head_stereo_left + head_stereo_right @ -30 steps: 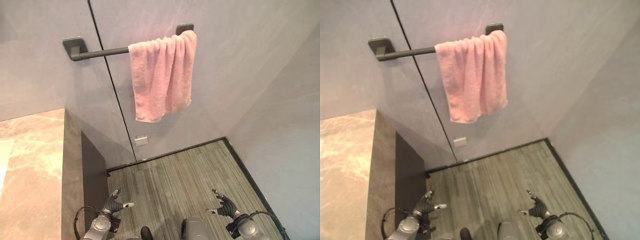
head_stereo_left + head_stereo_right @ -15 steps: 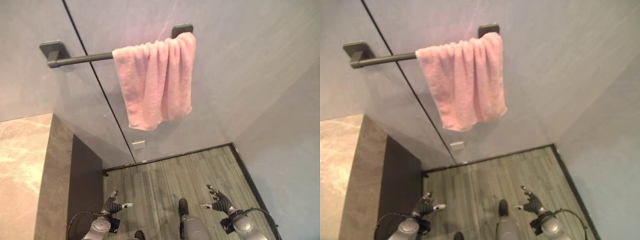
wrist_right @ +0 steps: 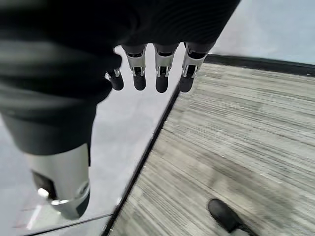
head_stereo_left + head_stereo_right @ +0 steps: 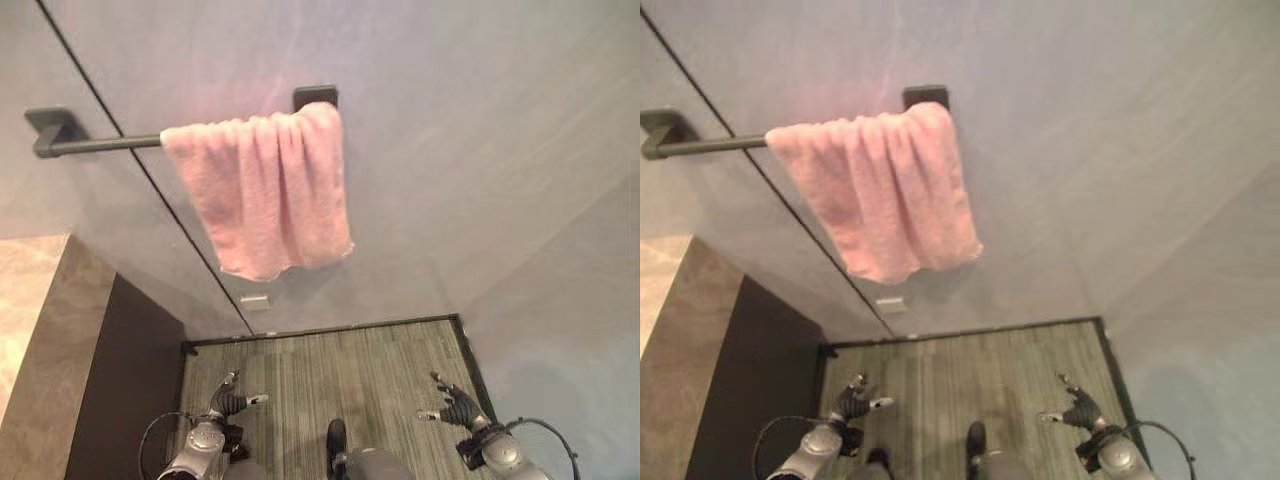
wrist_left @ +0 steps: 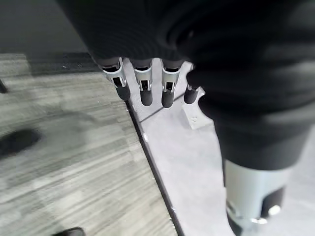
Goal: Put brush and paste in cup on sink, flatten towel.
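A pink towel [image 4: 265, 190] hangs bunched in folds over the right end of a dark wall bar [image 4: 100, 145]. My left hand [image 4: 228, 403] is low above the floor, well below the towel, fingers [image 5: 144, 88] straight and holding nothing. My right hand [image 4: 458, 408] is low at the right, also open and empty, its fingers [image 3: 162, 78] pointing along the foot of the wall.
A beige marble counter [image 4: 25, 330] with a dark side panel [image 4: 120, 390] stands at the left. Grey walls meet in a corner at the right. A small white plate [image 4: 255, 301] sits low on the wall above the striped grey floor [image 4: 340, 370].
The camera has swung to the right: towel, bar and counter have slid left in the picture. Both hands stay low and open.
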